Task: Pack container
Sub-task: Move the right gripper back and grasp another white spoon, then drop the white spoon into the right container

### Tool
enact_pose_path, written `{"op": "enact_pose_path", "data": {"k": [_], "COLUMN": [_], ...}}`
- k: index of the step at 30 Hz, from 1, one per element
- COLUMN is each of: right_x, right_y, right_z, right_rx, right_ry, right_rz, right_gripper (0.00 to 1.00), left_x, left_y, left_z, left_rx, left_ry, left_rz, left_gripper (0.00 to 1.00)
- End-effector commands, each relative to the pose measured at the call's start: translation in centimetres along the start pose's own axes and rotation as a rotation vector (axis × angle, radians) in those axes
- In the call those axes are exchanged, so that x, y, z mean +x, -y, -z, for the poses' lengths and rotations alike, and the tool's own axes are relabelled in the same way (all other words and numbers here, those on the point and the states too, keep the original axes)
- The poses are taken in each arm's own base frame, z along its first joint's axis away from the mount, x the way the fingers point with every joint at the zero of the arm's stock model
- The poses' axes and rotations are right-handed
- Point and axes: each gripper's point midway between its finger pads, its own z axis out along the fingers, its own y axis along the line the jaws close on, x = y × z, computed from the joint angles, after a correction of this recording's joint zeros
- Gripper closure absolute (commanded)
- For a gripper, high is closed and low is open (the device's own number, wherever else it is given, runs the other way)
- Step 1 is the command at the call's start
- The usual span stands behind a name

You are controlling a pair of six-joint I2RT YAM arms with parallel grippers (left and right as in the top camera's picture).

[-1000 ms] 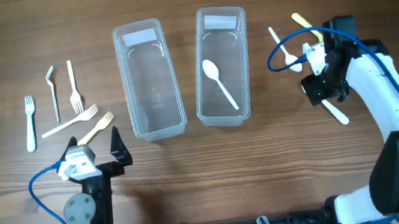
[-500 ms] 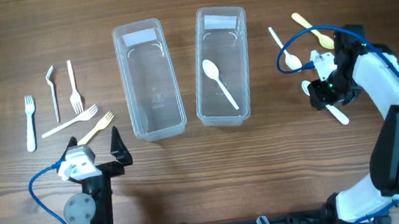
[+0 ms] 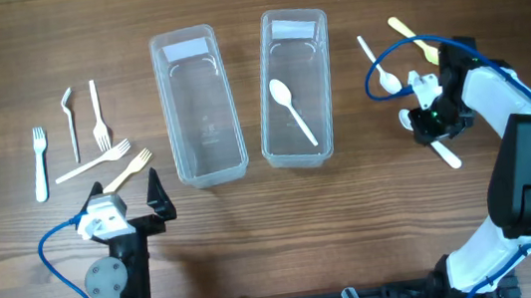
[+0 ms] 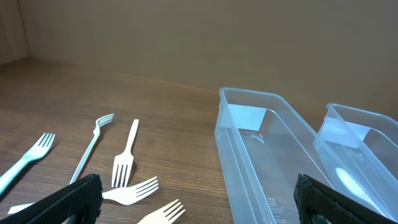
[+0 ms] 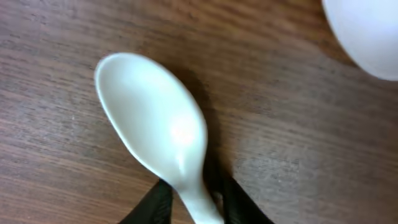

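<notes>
Your right gripper (image 3: 430,122): closing around the neck of a white spoon (image 5: 155,124) lying flat on the table (image 3: 406,233), right of the right container (image 3: 324,82), which holds a second spoon (image 3: 294,113). Your left gripper (image 3: 128,193): spread wide, near the forks (image 3: 102,138).
</notes>
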Motion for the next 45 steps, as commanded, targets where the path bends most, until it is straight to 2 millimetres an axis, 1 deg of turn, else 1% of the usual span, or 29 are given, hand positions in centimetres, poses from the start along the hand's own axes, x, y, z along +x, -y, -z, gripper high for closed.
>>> {"op": "enact_pose_path", "data": {"k": [1, 2, 3, 5, 8, 11, 13, 15, 18, 21, 24, 25, 26, 27, 29, 30, 32, 34, 35, 36, 39, 42, 43, 44, 45], "right_x": [0.2, -0.1, -0.4, -1.8, -3.4, -4.5, -5.7, -6.8, -7.9, -8.6, -9.3, -9.5, -9.6, -9.8, -10.1, -10.2, -10.6, -11.3, -11.8, -12.4, -13.5, -14.2, -14.3, -14.3, -14.3], "right_y": [-1.6, -1.7, -2.0, -2.7, -3.0, -3.5, -4.7, -5.6, -6.4, -7.0, -9.3, -10.2, -10.7, -11.4, -14.2, -16.4, -19.6, -21.4, -22.3, -23.1, -23.9, -23.9, -23.9, -23.9, -23.9], "right_z": [-2.4, -2.4, -2.3, -1.8, -0.8, 0.0, 1.1, 2.2, 4.8, 8.3, 12.4, 14.2, 15.3, 16.8, 20.3, 22.6, 24.9, 25.1, 24.6, 23.5, 20.8, 18.6, 18.1, 17.8, 17.6], "right_rx": [-0.087, -0.095, -0.115, -0.164, -0.181, -0.184, -0.222, -0.257, -0.252, -0.253, -0.324, -0.337, -0.342, -0.352, -0.425, -0.491, -0.536, -0.522, -0.498, -0.458, -0.378, -0.365, -0.36, -0.358, -0.355], "right_ry": [-0.023, -0.014, 0.0, 0.042, 0.074, 0.09, 0.117, 0.143, 0.174, 0.239, 0.352, 0.399, 0.427, 0.467, 0.555, 0.607, 0.675, 0.702, 0.713, 0.711, 0.684, 0.641, 0.629, 0.622, 0.618], "right_rz": [-0.06, -0.063, -0.069, -0.14, -0.222, -0.218, -0.194, -0.206, -0.189, -0.183, -0.13, -0.119, -0.121, -0.127, -0.124, -0.107, -0.049, -0.042, -0.042, -0.042, -0.058, -0.109, -0.109, -0.108, -0.105], "right_gripper": [0.88, 0.96, 0.95, 0.96, 0.96, 0.96, 0.96, 0.96, 0.96, 0.96, 0.96, 0.96, 0.96, 0.96, 0.96, 0.96, 0.96, 0.96, 0.96, 0.96, 0.96, 0.96, 0.93, 0.88, 0.76], "left_x": [0.1, 0.1, 0.1, 0.1, 0.1, 0.1, 0.1, 0.1, 0.1, 0.1, 0.1, 0.1, 0.1, 0.1, 0.1, 0.1, 0.1, 0.1, 0.1, 0.1, 0.1, 0.1, 0.1, 0.1, 0.1], "left_y": [0.0, 0.0, 0.0, 0.0, 0.0, 0.0, 0.0, 0.0, 0.0, 0.0, 0.0, 0.0, 0.0, 0.0, 0.0, 0.0, 0.0, 0.0, 0.0, 0.0, 0.0, 0.0, 0.0, 0.0, 0.0], "left_z": [0.0, 0.0, 0.0, 0.0, 0.0, 0.0, 0.0, 0.0, 0.0, 0.0, 0.0, 0.0, 0.0, 0.0, 0.0, 0.0, 0.0, 0.0, 0.0, 0.0, 0.0, 0.0, 0.0, 0.0, 0.0], "left_rx": [0.003, 0.003, 0.003, 0.002, 0.003, 0.003, 0.003, 0.002, 0.003, 0.003, 0.002, 0.003, 0.003, 0.003, 0.003, 0.003, 0.003, 0.003, 0.003, 0.003, 0.003, 0.002, 0.003, 0.003, 0.002], "left_ry": [0.001, 0.001, 0.001, 0.001, 0.001, 0.001, 0.001, 0.001, 0.001, 0.001, 0.001, 0.001, 0.001, 0.001, 0.001, 0.001, 0.001, 0.001, 0.001, 0.001, 0.001, 0.001, 0.001, 0.001, 0.001], "left_rz": [-0.001, -0.001, -0.001, -0.001, -0.001, -0.001, -0.001, -0.001, -0.001, -0.001, -0.001, -0.001, -0.001, -0.001, -0.001, -0.001, -0.001, -0.001, -0.001, -0.001, -0.001, -0.001, -0.001, -0.001, -0.001], "left_gripper": [0.0, 0.0, 0.0, 0.0, 0.0, 0.0, 0.0, 0.0, 0.0, 0.0, 0.0, 0.0, 0.0, 0.0, 0.0, 0.0, 0.0, 0.0, 0.0, 0.0, 0.0, 0.0, 0.0, 0.0, 0.0]}}
